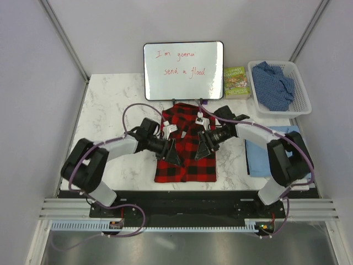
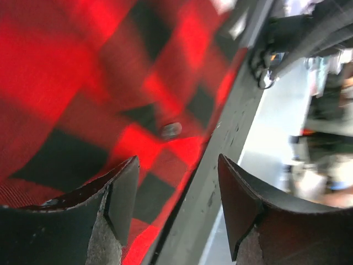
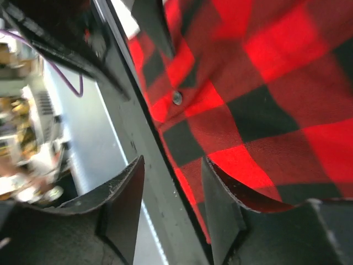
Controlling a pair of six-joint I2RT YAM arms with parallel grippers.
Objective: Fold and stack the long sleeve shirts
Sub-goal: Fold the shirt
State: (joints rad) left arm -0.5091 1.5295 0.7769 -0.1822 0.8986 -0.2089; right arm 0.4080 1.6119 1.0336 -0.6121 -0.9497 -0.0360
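The red-and-black checked flannel [image 1: 185, 149] lies flat at the table's middle, roughly folded into a rectangle. My left gripper [image 1: 172, 153] is open just above its left half. My right gripper [image 1: 203, 148] is open just above its right half. In the left wrist view the open gripper [image 2: 176, 165] straddles the flannel's [image 2: 83, 83] near edge; likewise in the right wrist view, gripper [image 3: 171, 165] and flannel [image 3: 265, 83]. Nothing is gripped. The light blue shirt [image 1: 263, 150] lies folded at the right, partly under the right arm. The darker blue speckled shirt [image 1: 274, 84] is bunched in a basket.
A white basket [image 1: 300, 102] stands at the back right. A whiteboard [image 1: 183, 70] with red writing stands at the back centre, a book [image 1: 236, 81] beside it. The black base rail [image 1: 187, 199] runs along the near edge. Grey walls enclose the marble table [image 1: 113, 110].
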